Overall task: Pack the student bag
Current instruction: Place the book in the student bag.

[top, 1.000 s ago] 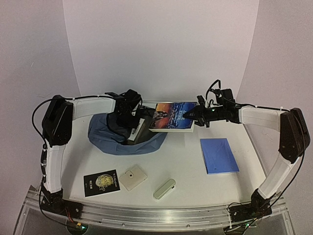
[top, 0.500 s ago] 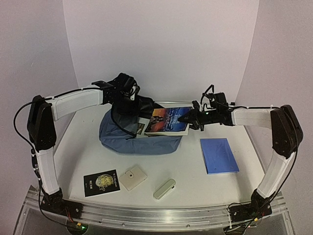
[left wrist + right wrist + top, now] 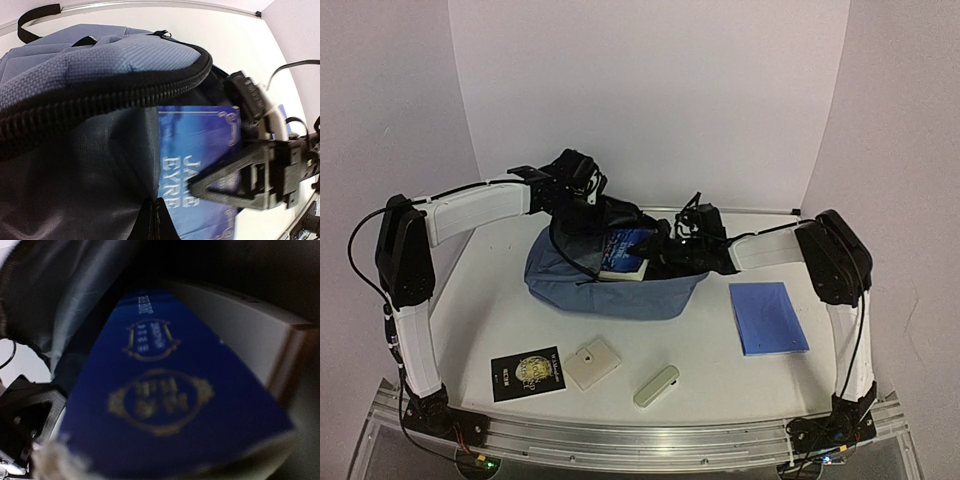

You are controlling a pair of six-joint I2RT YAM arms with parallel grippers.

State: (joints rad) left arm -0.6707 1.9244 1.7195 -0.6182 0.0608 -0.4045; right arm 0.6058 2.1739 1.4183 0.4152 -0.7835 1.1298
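Top external shows the bag (image 3: 610,288) lying mid-table under both arms. On it, the left gripper (image 3: 154,220) is pinched tight on the lining, holding the zipper rim (image 3: 105,92) arched above its fingers. Opposite, the right gripper (image 3: 658,258) is clamped, part open, on the book (image 3: 192,165), whose leading edge sits inside the mouth, with a gap between cover and rim
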